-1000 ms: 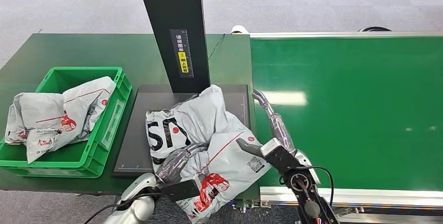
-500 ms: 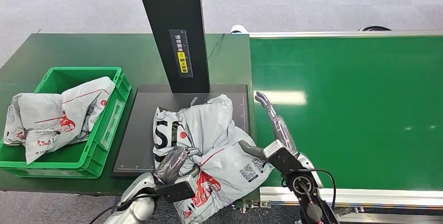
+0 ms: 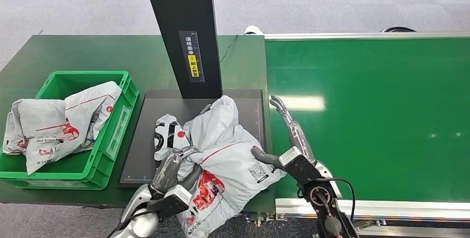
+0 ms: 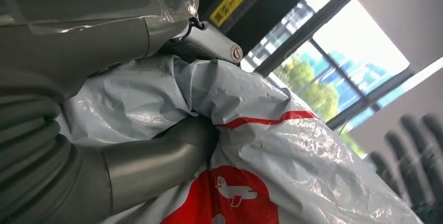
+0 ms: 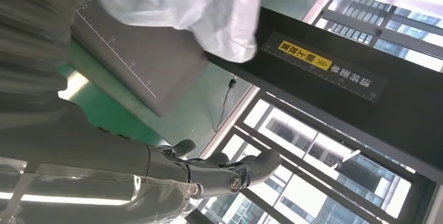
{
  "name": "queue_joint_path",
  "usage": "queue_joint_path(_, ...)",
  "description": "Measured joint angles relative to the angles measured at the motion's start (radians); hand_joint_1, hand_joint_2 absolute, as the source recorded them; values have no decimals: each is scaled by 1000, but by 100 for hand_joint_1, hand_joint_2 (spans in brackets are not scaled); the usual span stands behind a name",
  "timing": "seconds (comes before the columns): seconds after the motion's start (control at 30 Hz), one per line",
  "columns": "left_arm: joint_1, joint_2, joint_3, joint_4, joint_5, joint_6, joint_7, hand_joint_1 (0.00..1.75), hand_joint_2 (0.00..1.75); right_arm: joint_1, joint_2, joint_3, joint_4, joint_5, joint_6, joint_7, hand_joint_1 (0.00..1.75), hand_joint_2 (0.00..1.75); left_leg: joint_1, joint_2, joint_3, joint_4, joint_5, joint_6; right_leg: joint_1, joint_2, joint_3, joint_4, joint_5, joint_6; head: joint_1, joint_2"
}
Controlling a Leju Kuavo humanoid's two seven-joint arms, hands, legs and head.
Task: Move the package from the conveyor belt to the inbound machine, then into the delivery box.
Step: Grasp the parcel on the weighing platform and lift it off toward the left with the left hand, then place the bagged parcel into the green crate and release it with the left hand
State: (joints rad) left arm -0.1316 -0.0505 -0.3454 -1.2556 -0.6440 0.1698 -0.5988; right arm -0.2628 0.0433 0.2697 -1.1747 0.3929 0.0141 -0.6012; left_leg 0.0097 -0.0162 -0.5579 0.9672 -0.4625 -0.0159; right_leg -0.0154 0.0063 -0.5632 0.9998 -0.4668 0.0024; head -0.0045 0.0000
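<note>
A crumpled grey-white package (image 3: 221, 143) with red print is held up above the dark plate (image 3: 145, 138) of the inbound machine, its near end hanging over the table's front edge. My left hand (image 3: 173, 170) grips the package's near left part; in the left wrist view the thumb (image 4: 156, 153) digs into the plastic (image 4: 271, 145). At the package's right side my right hand (image 3: 292, 141) lies along the belt edge with fingers stretched out and holds nothing; its thumb touches the bag. In the right wrist view those fingers (image 5: 219, 169) are spread, with the package (image 5: 209, 10) beyond.
The machine's black post (image 3: 188, 33) rises just behind the package. A green crate (image 3: 119, 132) at the left holds another grey package (image 3: 61, 119). The green conveyor belt (image 3: 377, 116) stretches to the right.
My left hand has lifted the package and bunched it up. The right hand has hardly moved.
</note>
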Motion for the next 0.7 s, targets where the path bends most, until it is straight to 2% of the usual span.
queue_joint_path(0.33,43,-19,56,-157,104,158,-93,175,175,1,4,0,-5,-2,5,4,0,175,0,0,0,0,0,0,0,0,0,0,0,0,0,0)
queue_joint_path(0.4,46,-18,62,-189,122,219,-100,175,175,1,4,0,-5,-2,5,5,0,175,0,0,-1,0,0,0,0,0,0,0,0,0,0,0)
queue_joint_path(0.57,41,1,62,-252,102,440,-104,175,175,1,9,0,-4,-4,6,9,0,175,0,0,-1,0,0,0,0,0,0,0,0,0,0,0)
queue_joint_path(0.7,35,13,77,-276,59,500,-104,175,175,1,13,0,-4,-5,6,10,0,175,0,0,-1,0,0,0,0,0,0,0,0,0,0,0)
